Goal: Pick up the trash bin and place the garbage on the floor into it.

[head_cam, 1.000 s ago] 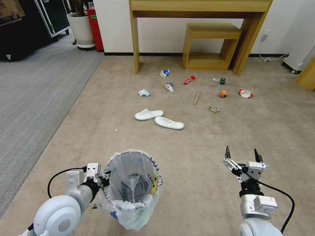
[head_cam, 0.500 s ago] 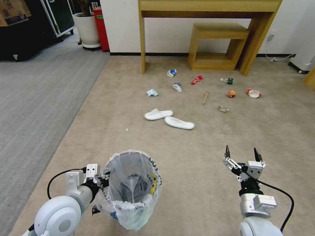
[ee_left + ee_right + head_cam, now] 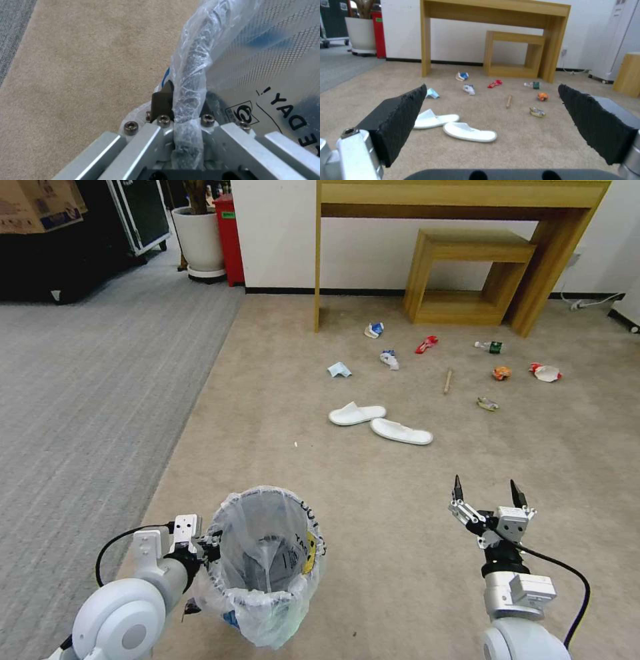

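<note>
Head view looks down from above; right wrist view, low, faces forward; both share the garbage (image 3: 445, 380).

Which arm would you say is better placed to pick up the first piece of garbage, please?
Probably the right. The right gripper is open and empty, pointing toward the garbage on the floor, while the left gripper is shut on the rim of the trash bin.

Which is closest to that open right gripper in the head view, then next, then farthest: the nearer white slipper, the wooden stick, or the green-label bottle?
From the right gripper:
1. Nearer white slipper, ahead and toward the robot's left.
2. Wooden stick, farther ahead, mid-litter.
3. Green-label bottle, farthest, near the wooden table leg.
</note>
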You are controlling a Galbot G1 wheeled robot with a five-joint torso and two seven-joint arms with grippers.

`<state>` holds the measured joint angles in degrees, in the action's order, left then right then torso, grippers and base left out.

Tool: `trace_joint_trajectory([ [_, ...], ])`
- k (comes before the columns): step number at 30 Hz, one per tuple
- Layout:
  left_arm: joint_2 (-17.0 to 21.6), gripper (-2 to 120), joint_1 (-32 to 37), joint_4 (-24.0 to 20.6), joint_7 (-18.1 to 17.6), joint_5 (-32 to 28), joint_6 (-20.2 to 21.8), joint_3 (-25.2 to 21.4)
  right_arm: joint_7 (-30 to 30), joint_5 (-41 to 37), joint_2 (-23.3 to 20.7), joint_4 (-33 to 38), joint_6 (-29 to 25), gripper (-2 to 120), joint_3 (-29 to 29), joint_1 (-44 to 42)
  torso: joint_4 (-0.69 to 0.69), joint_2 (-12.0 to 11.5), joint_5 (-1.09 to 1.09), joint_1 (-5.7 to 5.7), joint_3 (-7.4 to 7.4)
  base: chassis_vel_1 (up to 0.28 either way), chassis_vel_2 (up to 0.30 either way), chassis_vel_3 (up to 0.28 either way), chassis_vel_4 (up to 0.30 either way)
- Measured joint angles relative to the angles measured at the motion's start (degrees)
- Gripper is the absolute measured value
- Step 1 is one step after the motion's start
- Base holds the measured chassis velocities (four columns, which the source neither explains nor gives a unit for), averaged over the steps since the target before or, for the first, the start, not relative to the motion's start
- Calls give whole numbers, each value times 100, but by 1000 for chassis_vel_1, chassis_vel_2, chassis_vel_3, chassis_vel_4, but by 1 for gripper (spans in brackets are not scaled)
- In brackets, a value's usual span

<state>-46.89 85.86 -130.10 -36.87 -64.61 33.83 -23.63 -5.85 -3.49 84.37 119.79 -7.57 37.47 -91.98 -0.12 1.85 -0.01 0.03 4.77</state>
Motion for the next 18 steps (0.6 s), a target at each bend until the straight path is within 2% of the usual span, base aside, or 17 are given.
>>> trace_joint_trajectory([
  [18, -114, 0, -13, 59, -4, 20, -21, 8, 173, -73, -93, -17, 24, 100, 31, 22, -1, 1, 1, 0, 0, 2, 5, -5, -3],
])
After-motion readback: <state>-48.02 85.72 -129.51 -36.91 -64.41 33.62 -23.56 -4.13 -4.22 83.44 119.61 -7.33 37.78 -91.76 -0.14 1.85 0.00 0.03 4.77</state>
